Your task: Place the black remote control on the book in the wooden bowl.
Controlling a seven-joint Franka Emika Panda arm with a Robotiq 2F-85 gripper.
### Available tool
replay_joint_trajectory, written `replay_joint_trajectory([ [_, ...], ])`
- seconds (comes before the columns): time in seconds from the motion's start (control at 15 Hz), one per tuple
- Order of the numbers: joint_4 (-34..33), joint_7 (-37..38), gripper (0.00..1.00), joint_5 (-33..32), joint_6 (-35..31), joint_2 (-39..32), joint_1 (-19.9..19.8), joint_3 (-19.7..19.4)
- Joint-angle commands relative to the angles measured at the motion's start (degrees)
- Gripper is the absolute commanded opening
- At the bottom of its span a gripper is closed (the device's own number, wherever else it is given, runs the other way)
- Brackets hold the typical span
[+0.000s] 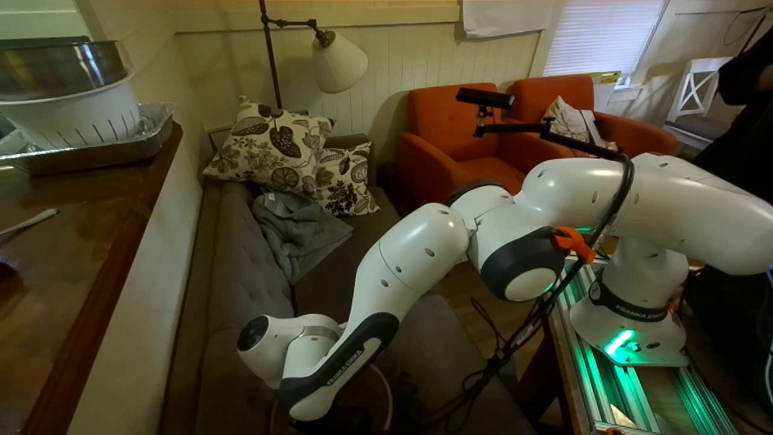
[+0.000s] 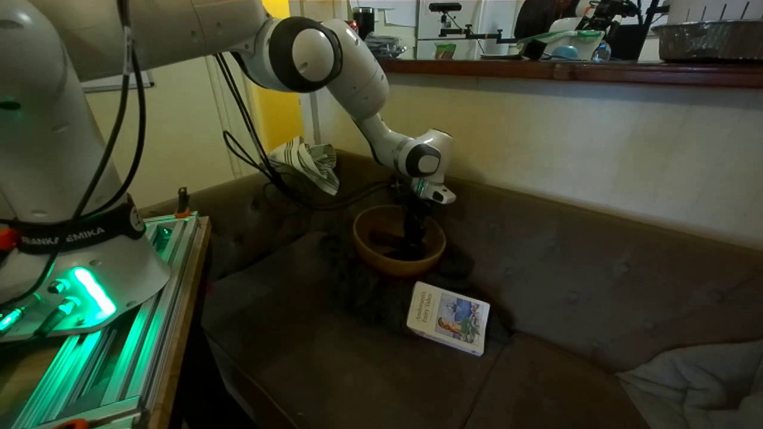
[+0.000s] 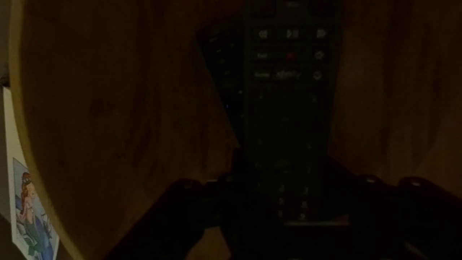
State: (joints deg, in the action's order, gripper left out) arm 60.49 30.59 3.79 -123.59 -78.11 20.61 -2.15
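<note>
The wooden bowl (image 2: 390, 265) stands on the sofa, its rim (image 3: 15, 54) curving along the left of the wrist view. My gripper (image 2: 414, 238) points down inside it. In the dark wrist view the black remote control (image 3: 288, 104) lies between the two fingers of the gripper (image 3: 283, 159). The fingers sit flush with its sides, with no gap showing. Whether the remote touches the bowl's floor I cannot tell. The book (image 2: 450, 316) lies face up on the sofa beside the bowl, with nothing on it; a corner of it (image 3: 32, 213) shows beyond the rim.
A second, smaller dark remote (image 3: 222, 61) lies in the bowl, partly under the held one. The sofa seat (image 2: 334, 357) carries bowl and book; its backrest (image 2: 566, 268) rises behind. Black cables (image 2: 298, 199) hang from the arm near the bowl. A grey cloth (image 2: 703, 381) lies farther along.
</note>
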Motion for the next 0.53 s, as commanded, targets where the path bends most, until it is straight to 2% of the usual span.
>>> replay_joint_trajectory([
  [0.0, 0.04, 0.00, 0.49, 0.00, -0.01, -0.03, 0.12, 0.01],
  [0.13, 0.05, 0.00, 0.49, 0.00, -0.01, -0.03, -0.15, 0.00],
  [0.2, 1.22, 0.49, 0.24, 0.64, -2.23, 0.04, -0.63, 0.20],
  [0.47, 2.52, -1.70, 0.24, -1.07, -9.27, -0.21, 1.30, 0.00],
])
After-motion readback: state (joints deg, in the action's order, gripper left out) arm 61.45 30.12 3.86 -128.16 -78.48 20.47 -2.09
